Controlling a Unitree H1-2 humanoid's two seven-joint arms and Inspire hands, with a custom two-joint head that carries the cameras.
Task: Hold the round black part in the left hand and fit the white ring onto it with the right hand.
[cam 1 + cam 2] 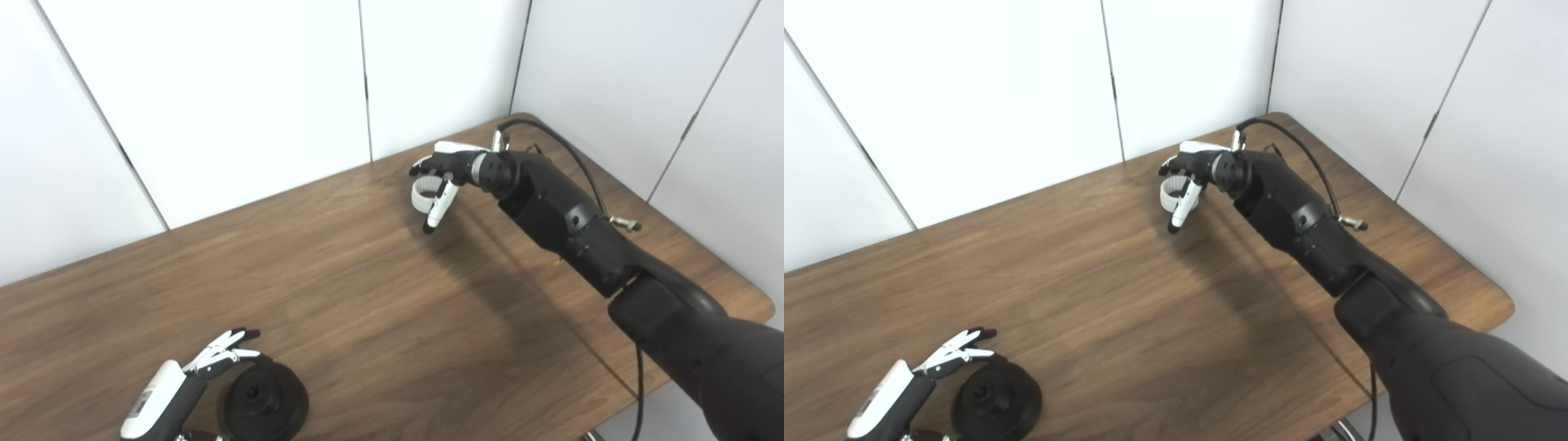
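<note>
**Right hand on the ring, left hand holding the black part**

White wall panels with dark seams stand behind a wooden table (380, 294) whose far right corner is rounded. Two robot arms come up from the bottom edge, one on each side, and they are well apart.

At the near left, the round black part (264, 401) lies flat on the table, a disc with a raised hub in its middle. Just beside it, on its left, is the left hand (184, 386). Its fingers (226, 349) are spread and reach toward the far rim of the disc; they do not wrap the part, but the hand holds it by its rim, between fingers and thumb.

Far across the table, near the back edge, the right hand (450, 171) is at the end of a long black arm with a thin cable (569, 153) looping over the wrist. It is closing around the white ring (422, 195), which stands on edge under the palm with its opening facing sideways. One white finger (440, 208) points down across the front of the ring toward the wood. Whether the ring's lower edge rests on the table or hangs just above it is unclear; a dark shadow lies beside it.
</note>
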